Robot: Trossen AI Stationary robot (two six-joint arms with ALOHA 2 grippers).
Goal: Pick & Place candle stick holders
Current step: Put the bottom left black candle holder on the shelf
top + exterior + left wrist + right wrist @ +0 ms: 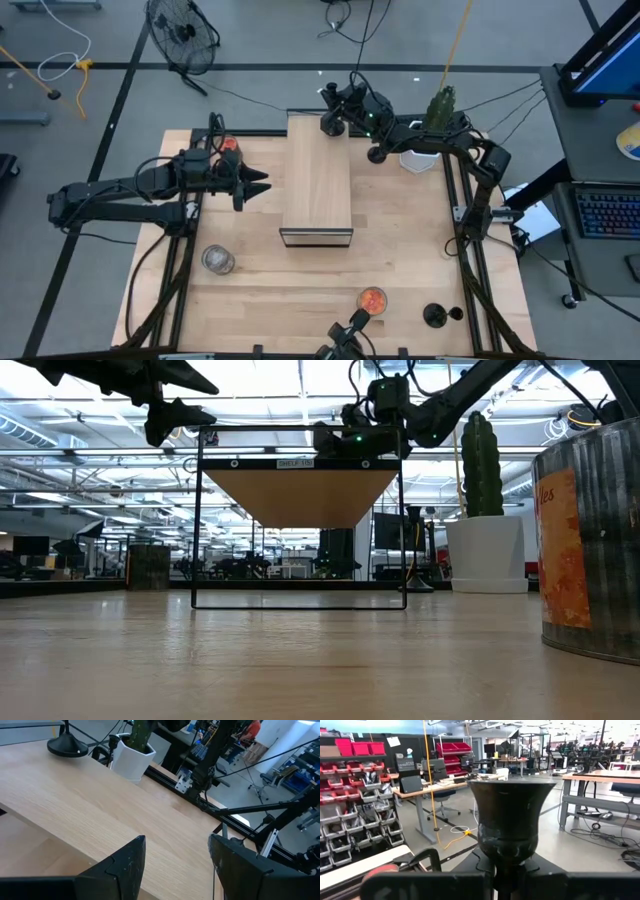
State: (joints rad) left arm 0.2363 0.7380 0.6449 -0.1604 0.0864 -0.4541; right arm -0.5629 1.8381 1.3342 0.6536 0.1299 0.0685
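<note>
Black metal holder (509, 820) is sitting pinched in the right gripper (333, 118), which is hovering over the far end of the long wooden box (316, 180), next to the cactus pot (425, 158). Looks like the placing step to me; it's needing to lower the holder onto the box top and let go. The left gripper (258, 184) is hanging partly open, empty, just left of the box. On the desk (300, 290) I'm counting two orange glass cups (372, 300), one clear cup (217, 260), and two more black holders, one near the front right and one by the cactus pot.
</note>
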